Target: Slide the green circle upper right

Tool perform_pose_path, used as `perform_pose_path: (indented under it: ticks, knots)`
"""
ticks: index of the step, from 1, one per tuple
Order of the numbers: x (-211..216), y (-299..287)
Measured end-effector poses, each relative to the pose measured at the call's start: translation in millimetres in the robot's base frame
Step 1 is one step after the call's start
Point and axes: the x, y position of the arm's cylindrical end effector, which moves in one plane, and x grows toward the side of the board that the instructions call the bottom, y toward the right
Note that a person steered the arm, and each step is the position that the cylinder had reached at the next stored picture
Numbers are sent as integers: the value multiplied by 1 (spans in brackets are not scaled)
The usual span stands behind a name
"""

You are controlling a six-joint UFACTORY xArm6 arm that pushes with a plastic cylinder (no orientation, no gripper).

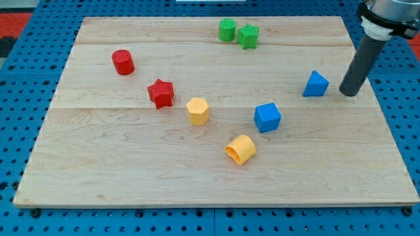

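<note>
The green circle (227,30) is a round green block near the top edge of the wooden board (118,157), a little right of centre. A green star (249,36) sits touching or almost touching it on its right. My tip (349,92) is the lower end of a dark rod at the view's right. It stands far right of and below the green circle, just right of a blue triangle (315,84).
A red cylinder (123,62) and a red star (161,93) lie at the left. A yellow hexagon (197,111), a blue cube (267,117) and a yellow half-round block (241,149) lie in the middle. Blue pegboard (20,98) surrounds the board.
</note>
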Motion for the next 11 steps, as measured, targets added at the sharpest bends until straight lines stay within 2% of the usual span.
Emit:
perform_pose_path:
  ticks: [1,2,3,4,6,7,8,9,10,11]
  knots:
    - [-26,40]
    - [-117,48]
    - [-193,-35]
    - [-217,-104]
    - [-210,-269]
    - [-176,-247]
    - [-173,-163]
    - [-195,-124]
    - [-198,-111]
    - [-202,-165]
